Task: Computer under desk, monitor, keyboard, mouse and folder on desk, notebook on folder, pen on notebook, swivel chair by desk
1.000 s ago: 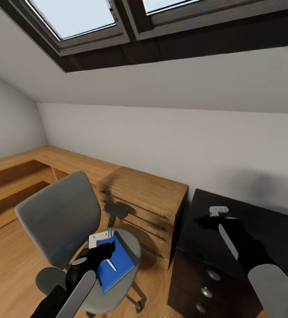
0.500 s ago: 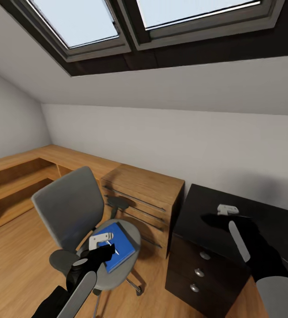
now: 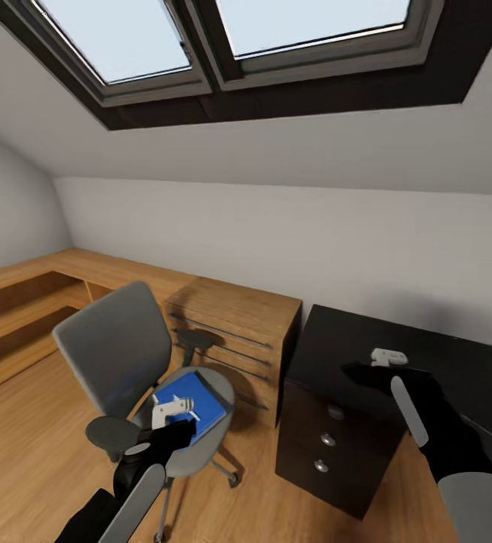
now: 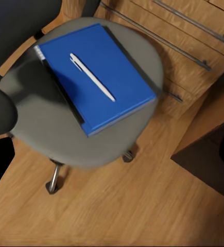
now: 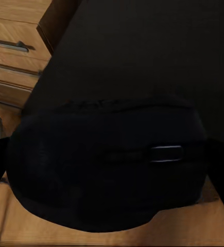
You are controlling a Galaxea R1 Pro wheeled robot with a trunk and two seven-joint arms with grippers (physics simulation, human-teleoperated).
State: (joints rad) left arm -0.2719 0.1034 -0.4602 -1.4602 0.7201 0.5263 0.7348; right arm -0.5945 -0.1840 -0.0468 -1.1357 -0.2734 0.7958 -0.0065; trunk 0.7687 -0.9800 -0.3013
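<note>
Attic bedroom, skylights overhead, wood floor. Right hand point(image 3: 363, 371) above black desk point(image 3: 457, 362), clamped on black mouse point(image 5: 109, 164). Left hand point(image 3: 176, 424) over swivel chair point(image 3: 110, 354); finger spread cannot be told. Blue folder point(image 4: 96, 77) flat on seat, white pen point(image 4: 91, 77) on folder. Wooden chest point(image 3: 238, 332) between chair and desk.

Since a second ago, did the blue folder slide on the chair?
No. The folder lies on the same spot of the swivel chair seat, with the pen on top. The whole picture shifted because the camera moved.
</note>
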